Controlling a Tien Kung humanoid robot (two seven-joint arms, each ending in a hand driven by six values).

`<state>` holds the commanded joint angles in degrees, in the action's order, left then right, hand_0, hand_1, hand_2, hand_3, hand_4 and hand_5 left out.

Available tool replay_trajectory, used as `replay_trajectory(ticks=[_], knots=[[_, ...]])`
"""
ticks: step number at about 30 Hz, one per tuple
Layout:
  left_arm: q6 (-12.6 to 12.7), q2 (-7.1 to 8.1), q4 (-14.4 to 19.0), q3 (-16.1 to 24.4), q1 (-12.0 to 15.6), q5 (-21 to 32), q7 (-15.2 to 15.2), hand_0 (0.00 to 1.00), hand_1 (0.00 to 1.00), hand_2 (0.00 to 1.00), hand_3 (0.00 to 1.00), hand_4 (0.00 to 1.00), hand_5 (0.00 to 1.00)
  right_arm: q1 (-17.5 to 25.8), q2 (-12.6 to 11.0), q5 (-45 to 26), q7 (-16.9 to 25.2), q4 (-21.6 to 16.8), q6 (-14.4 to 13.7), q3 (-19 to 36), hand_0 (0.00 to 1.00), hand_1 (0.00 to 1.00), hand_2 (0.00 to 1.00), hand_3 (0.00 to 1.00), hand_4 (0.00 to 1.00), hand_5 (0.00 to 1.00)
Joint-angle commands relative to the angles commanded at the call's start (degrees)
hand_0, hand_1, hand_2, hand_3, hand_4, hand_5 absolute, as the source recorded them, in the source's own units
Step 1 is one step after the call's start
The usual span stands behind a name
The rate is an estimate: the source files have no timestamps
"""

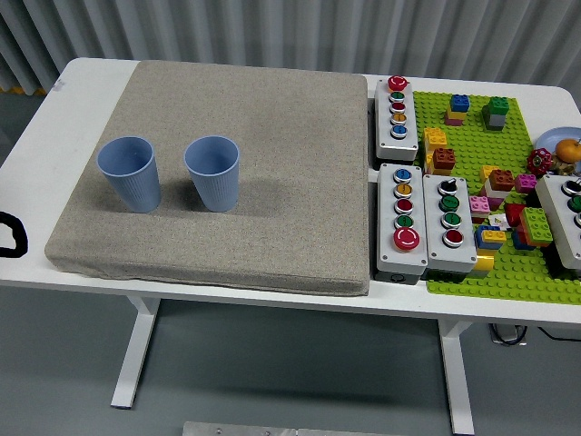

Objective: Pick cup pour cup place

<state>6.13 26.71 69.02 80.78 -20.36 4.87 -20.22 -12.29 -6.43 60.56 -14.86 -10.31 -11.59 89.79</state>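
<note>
Two cups stood upright side by side on a mat [272, 163], the left cup [130, 173] near the right cup [212, 172]. Button boxes [423, 218] lay right of the mat on the tabletop [54, 118].

Two blue cups, the left cup [129, 173] and the right cup [212, 172], stand upright and apart on the left part of a grey mat [272, 136] covering the white table [54, 118], with grey button boxes [410, 213] and a green brick baseplate [508, 263] to the right.
</note>
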Motion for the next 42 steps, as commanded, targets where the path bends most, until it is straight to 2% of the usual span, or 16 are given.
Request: replay_trajectory(ticks=[12,19,23,29,33,42], knots=[[0.15,0.0,0.34,0.36,0.35,-0.53,0.15,0.86,0.831,0.895,0.917,0.725,0.998,-0.12,-0.5,-0.66,0.35,0.0,-0.01,0.03,0.713,0.658,0.627,0.592,0.002,0.11],[0.37,-0.2,0.59,0.07,-1.04,-0.8,0.22,0.86,0.832,0.895,0.917,0.726,0.998,-0.66,-0.78,-3.35,1.21,0.0,-0.42,-0.3,0.713,0.659,0.627,0.591,0.002,0.107],[0.37,0.06,0.97,-0.48,-1.53,-1.05,0.25,0.86,0.832,0.895,0.917,0.728,0.998,-1.05,-0.65,-2.2,0.67,0.0,-0.41,0.03,0.713,0.658,0.627,0.59,0.002,0.107],[0.42,0.07,0.88,-0.34,-1.09,-1.12,0.21,0.86,0.832,0.895,0.917,0.729,0.998,-0.8,-0.6,-3.37,0.91,0.0,-0.69,-0.55,0.713,0.657,0.627,0.59,0.002,0.105],[0.36,-0.44,0.52,-0.87,-0.95,-1.23,0.14,0.86,0.832,0.895,0.917,0.729,0.998,0.04,-0.34,-3.29,0.77,0.0,-0.72,-0.5,0.713,0.657,0.627,0.59,0.002,0.105],[0.65,-0.13,2.12,-0.37,0.83,-1.94,0.16,0.86,0.833,0.895,0.917,0.729,0.998,0.45,-0.2,-2.18,0.31,0.0,-0.53,-0.46,0.713,0.657,0.627,0.589,0.002,0.112]])
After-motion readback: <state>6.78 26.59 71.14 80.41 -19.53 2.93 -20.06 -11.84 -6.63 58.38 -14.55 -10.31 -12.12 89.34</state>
